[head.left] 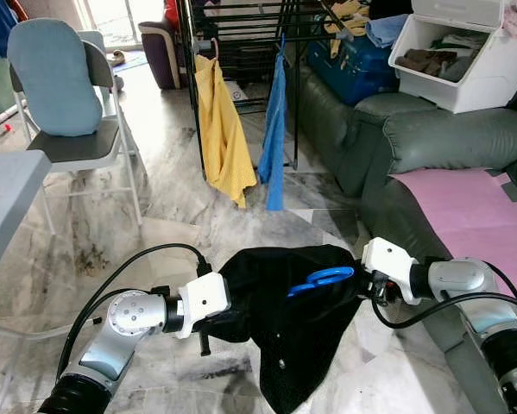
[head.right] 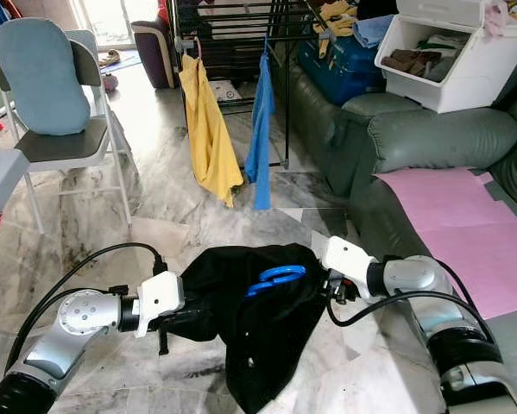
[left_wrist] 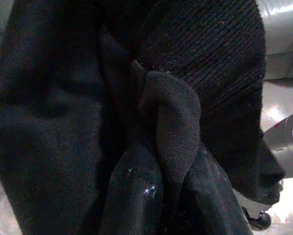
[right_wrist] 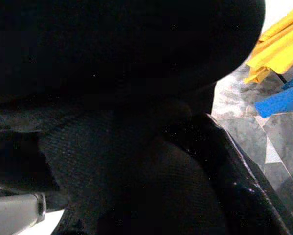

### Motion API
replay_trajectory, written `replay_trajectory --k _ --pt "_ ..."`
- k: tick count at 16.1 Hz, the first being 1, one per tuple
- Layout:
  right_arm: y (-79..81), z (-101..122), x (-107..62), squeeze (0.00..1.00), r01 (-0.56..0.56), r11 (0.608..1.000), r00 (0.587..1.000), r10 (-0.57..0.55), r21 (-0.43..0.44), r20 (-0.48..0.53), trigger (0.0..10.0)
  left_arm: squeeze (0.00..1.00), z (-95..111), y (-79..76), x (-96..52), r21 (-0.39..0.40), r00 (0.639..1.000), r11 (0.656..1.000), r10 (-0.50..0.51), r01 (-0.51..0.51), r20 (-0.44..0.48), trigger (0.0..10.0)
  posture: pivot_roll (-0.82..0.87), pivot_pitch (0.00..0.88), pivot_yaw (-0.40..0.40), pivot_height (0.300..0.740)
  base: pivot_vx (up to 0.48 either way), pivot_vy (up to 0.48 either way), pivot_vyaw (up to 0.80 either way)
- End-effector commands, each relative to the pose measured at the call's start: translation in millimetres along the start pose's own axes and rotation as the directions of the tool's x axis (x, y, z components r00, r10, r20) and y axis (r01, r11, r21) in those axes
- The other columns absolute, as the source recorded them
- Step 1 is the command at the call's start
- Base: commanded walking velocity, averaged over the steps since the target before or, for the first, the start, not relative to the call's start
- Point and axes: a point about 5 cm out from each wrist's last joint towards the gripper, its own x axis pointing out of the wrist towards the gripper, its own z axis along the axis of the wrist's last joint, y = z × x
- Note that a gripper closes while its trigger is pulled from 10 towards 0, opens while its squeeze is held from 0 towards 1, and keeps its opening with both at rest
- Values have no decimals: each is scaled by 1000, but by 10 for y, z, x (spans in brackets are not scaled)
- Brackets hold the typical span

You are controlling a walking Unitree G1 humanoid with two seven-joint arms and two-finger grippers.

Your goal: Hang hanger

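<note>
Black garment (head.left: 293, 319) (blue hanger (head.left: 320, 279) inside) between both hands.

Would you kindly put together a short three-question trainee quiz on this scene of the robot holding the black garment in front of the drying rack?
1. True or false: the blue hanger lies against the black garment held between the two arms.
2. Which garment on the drying rack hangs nearer the grey sofa? A) yellow garment B) blue garment C) a red one
3. Fill in: the left hand has black ______ pinched between its fingers.

Key
1. True.
2. B.
3. Fabric. The left wrist view shows a fold of it between the fingers; the right hand is at the garment's other side.
</note>
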Motion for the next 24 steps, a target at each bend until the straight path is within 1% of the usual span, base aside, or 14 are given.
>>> replay_trajectory --k 1,4,5,6,10,11,13,14,16,18,20,21,23,24 --pt "96 71 110 0 -80 996 997 80 -29 21 0 0 222 76 77 58 994 998 18 -25 112 10000 -131 0 -18 740 0 0 0" --pt "88 46 108 0 -41 999 999 41 -30 4 0 0 173 131 95 60 995 996 67 -71 72 10000 -132 0 -17 740 0 0 0" --pt "69 37 123 0 4 1000 1000 -4 -23 2 0 431 150 185 89 51 989 990 130 -133 70 10000 -132 0 -16 740 0 0 0" --pt "59 46 142 0 38 999 999 -38 -2 17 0 1000 150 219 89 21 981 985 171 -173 88 10000 -132 0 -16 740 0 0 0" --pt "54 24 169 0 87 996 996 -87 26 6 0 1000 148 238 75 32 976 980 193 -197 99 10000 -130 0 -15 740 0 0 0" --pt "38 10 178 0 113 993 994 -112 41 -7 0 1000 139 261 65 54 972 974 214 -220 96 10000 -130 0 -13 740 0 0 0" --pt "14 12 187 0 138 987 990 -138 81 -5 0 1000 134 282 58 47 969 972 227 -232 99 10000 -130 0 -13 740 0 0 0" --pt "11 2 193 0 146 983 989 -145 109 -11 0 1000 130 300 50 63 966 967 240 -247 97 10000 -130 0 -13 740 0 0 0" --pt "20 -5 203 0 150 981 989 -148 125 -19 0 1000 120 309 41 77 964 964 247 -255 98 10000 -130 0 -11 740 0 0 0" --pt "34 -2 222 0 152 976 988 -151 154 -16 0 1000 111 268 21 75 972 974 205 -215 116 10000 -130 0 -11 740 0 0 0" --pt "33 2 238 0 160 972 987 -158 175 -25 0 1000 67 183 14 69 986 987 139 -146 97 10000 -130 0 -11 740 0 0 0" --pt "2 51 252 0 174 963 984 -176 206 -9 0 1000 -6 88 -9 115 997 991 58 -62 44 10000 -130 0 -11 740 0 0 0" --pt "-36 81 249 0 197 958 980 -198 210 -13 0 1000 -21 91 -30 138 998 988 58 -62 34 10000 -130 0 -11 740 0 0 0" --pt "-61 88 244 0 210 953 977 -211 219 -23 0 1000 9 158 -43 148 996 985 80 -86 45 10000 -130 0 -15 740 0 0 0"
